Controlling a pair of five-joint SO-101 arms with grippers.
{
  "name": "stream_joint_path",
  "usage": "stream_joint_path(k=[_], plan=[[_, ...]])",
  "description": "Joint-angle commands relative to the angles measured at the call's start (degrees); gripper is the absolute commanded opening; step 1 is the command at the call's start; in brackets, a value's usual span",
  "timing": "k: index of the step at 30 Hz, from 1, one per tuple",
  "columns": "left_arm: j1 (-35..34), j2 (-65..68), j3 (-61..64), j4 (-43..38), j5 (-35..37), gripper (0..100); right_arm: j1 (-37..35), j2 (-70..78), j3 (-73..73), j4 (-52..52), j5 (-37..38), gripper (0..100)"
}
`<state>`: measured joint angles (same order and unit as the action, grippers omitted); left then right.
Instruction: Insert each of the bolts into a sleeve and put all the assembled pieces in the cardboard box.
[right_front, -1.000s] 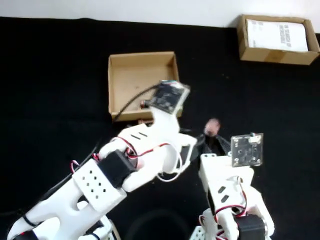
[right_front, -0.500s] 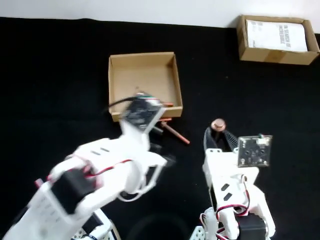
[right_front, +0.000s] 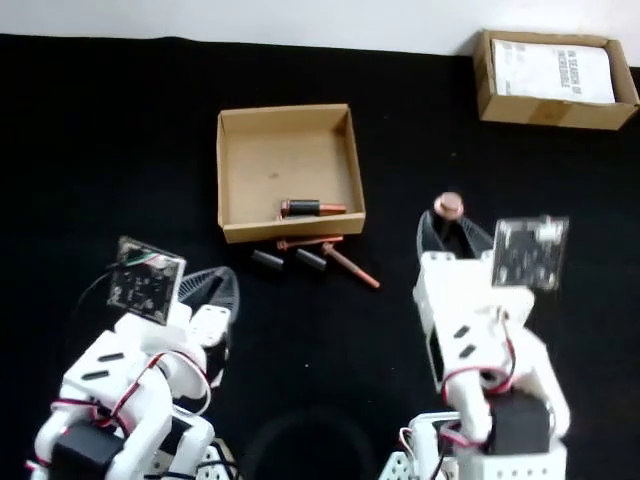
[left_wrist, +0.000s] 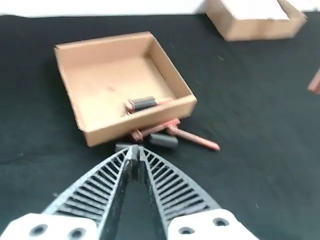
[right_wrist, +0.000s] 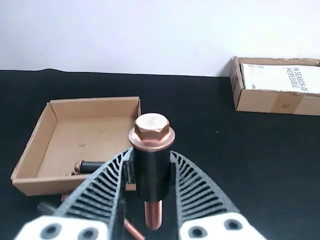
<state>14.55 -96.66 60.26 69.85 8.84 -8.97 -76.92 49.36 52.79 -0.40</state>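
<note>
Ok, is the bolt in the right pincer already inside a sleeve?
In. The bolt runs through the black sleeve gripped by the right pincer: head above, threads poking out below.

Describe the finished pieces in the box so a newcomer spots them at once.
Find the cardboard box in the middle of the black table. Inside, against its wall nearest the arms, lie two assembled pieces: each a copper bolt through a black sleeve. Loose bolts and sleeves lie outside that wall.

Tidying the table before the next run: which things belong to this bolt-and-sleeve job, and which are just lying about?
Job: cardboard box; two assembled pieces inside; two loose bolts; two loose sleeves; sleeved bolt in the right hand.
Lying about: far box holding printed paper.
</note>
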Motion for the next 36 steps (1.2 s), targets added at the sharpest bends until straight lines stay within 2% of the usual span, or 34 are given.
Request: stream_joint_path(k=[1, 5, 12, 15, 19, 25, 36], plan=[[-6.3, -8.4, 9.0, -4.8, -0.2, 3, -2.2, 10.9, -10.8, -2.2, 1.5, 0.8], [-12.4, -6.9, 14.6, -11.0, 0.1, 3, -7.3, 21.7, -19.1, -2.2, 6.3, 0.8], [-19.6, -7.1, 29.6, -27.4, 0.2, 3, -13.4, 38.5, -28.0, -2.3, 22.2, 0.8], [-21.2, -6.5, 37.5, -34.5, 3.4, 3, -14.0, 45.2, -31.6, -2.9, 28.7, 0.8], [-24.2, -6.1, 36.9, -33.8, 9.0, 3, -14.0, 54.0, -35.5, -8.9, 38.4, 0.8], [-24.5, -3.6, 37.1, -32.2, 9.5, 3, -15.3, 66.6, -39.3, -17.1, 49.3, 0.8], [-24.5, -1.9, 37.2, -35.4, 9.4, 3, -20.4, 90.4, -39.7, -29.8, 51.2, 0.8]])
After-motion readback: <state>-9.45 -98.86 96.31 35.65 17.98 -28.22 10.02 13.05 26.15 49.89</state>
